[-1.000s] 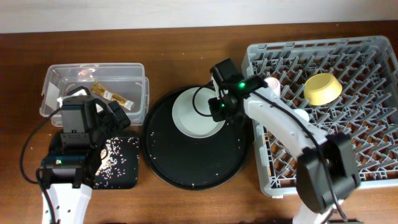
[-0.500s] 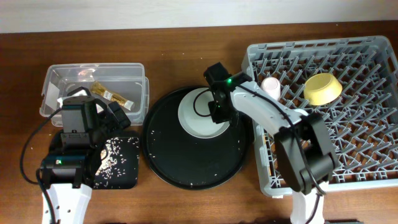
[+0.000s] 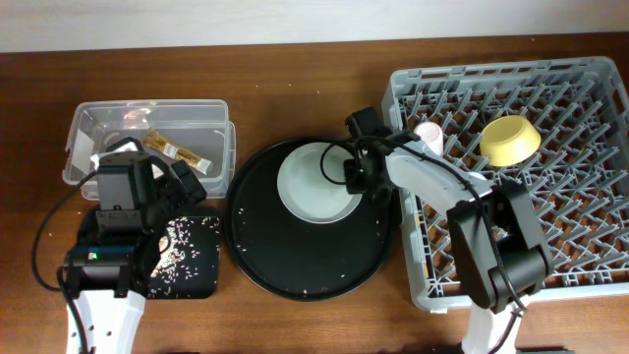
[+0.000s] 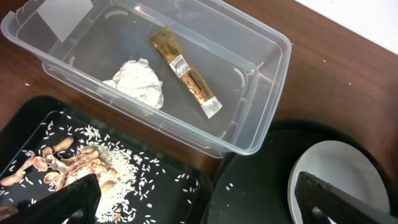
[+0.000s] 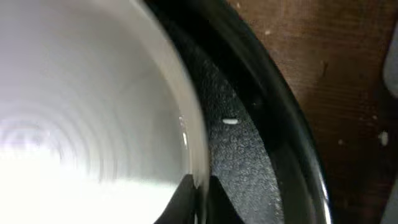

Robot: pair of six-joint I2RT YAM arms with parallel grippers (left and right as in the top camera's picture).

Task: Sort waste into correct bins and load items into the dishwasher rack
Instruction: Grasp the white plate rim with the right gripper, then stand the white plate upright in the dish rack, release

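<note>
The right claw (image 3: 354,180) pinches the plate (image 3: 313,185) by its rim nearest the rack (image 3: 590,246), likely to lift it across; the left claw (image 4: 202,200) hangs open.

From the right wrist, the pale grey-white round plate (image 5: 81,124) is a blur cut off left and near. Only the dark tips of the right gripper (image 5: 198,208) show, so their hold on its rim cannot be told. Overhead, the right arm (image 3: 442,177) hides part of the pink cup (image 3: 427,131).
</note>
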